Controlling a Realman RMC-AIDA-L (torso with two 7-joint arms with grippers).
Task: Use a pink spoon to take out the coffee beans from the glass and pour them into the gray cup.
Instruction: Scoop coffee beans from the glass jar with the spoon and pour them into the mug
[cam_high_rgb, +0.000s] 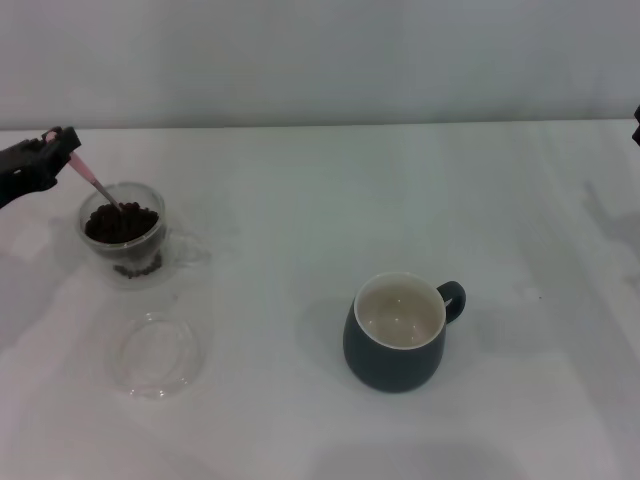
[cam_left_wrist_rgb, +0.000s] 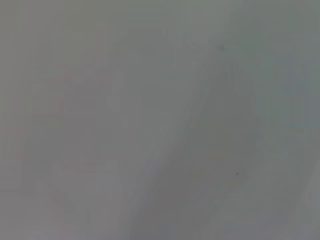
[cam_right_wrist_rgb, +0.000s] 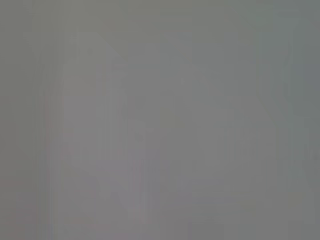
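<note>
In the head view the clear glass (cam_high_rgb: 124, 236) stands at the left of the table, filled with dark coffee beans (cam_high_rgb: 121, 223). The pink spoon (cam_high_rgb: 93, 182) slants down into the beans, its bowl buried among them. My left gripper (cam_high_rgb: 52, 146) is shut on the top of the pink handle, just up and left of the glass. The gray cup (cam_high_rgb: 397, 332) stands right of centre near the front, its pale inside empty, handle pointing right. Only a dark sliver of my right arm (cam_high_rgb: 636, 125) shows at the right edge. Both wrist views show only blank grey.
A flat clear glass dish (cam_high_rgb: 157, 355) lies in front of the glass. The white table (cam_high_rgb: 320, 200) stretches between the glass and the gray cup.
</note>
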